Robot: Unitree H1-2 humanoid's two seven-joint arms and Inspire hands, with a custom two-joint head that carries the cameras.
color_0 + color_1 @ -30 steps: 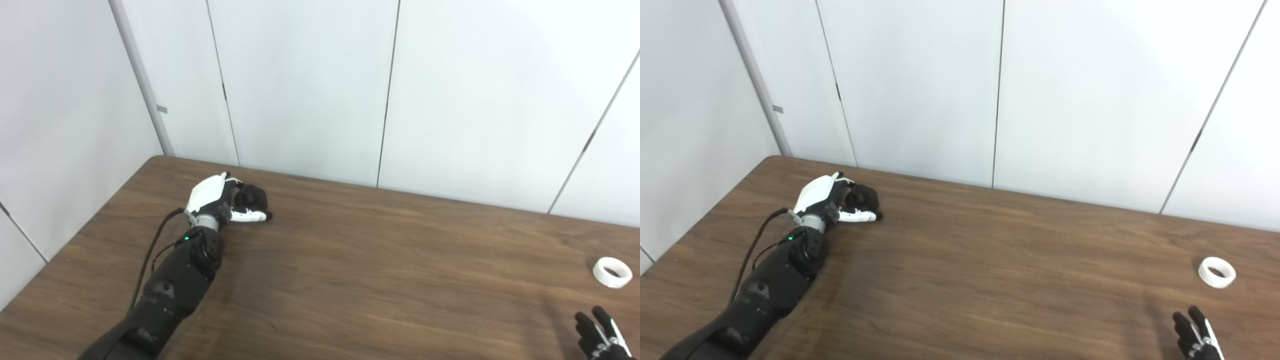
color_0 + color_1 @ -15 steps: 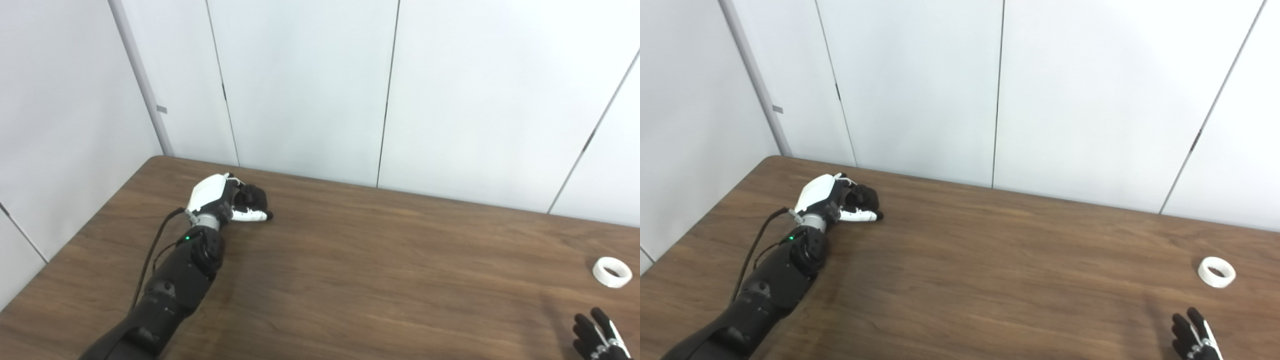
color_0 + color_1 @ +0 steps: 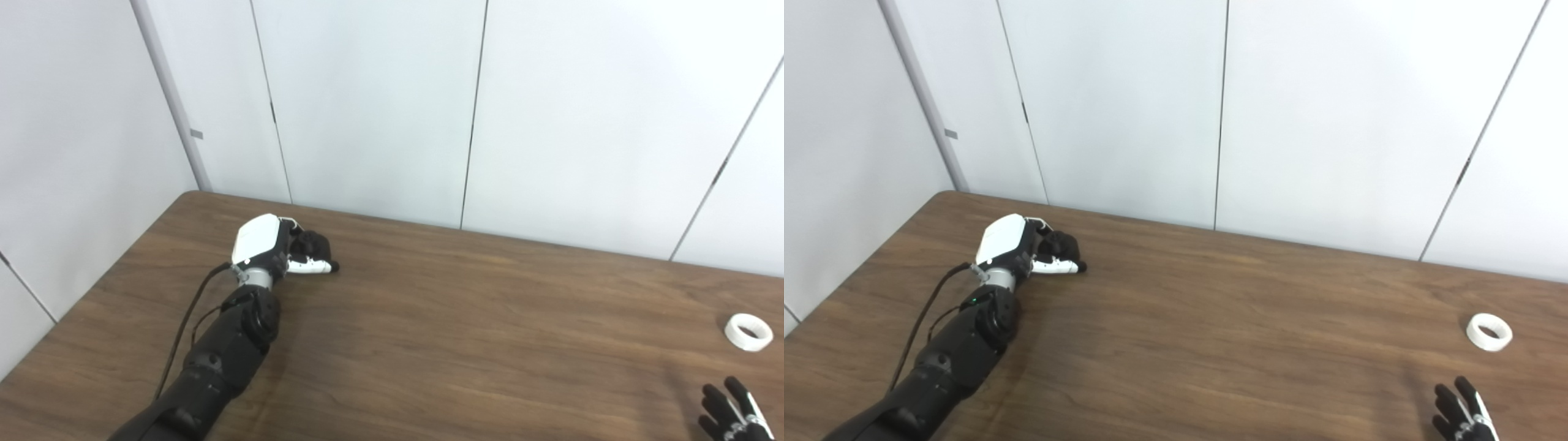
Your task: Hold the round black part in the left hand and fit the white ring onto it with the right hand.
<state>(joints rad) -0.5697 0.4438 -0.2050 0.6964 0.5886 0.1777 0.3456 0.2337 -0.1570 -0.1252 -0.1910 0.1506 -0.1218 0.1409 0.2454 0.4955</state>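
My left hand rests on the far left of the wooden table, with its fingers curled around the round black part. The part is mostly hidden by the hand. The white ring lies flat on the table at the far right. Only the dark fingertips of my right hand show at the bottom right corner, spread apart and empty, a little nearer than the ring and not touching it.
White wall panels stand right behind the table's far edge. The table's left corner lies close to my left hand. A black cable runs along the left forearm.
My left hand has rolled slightly but stayed in place with the black part in it. The right hand has stayed in place in the corner. The ring has not moved.
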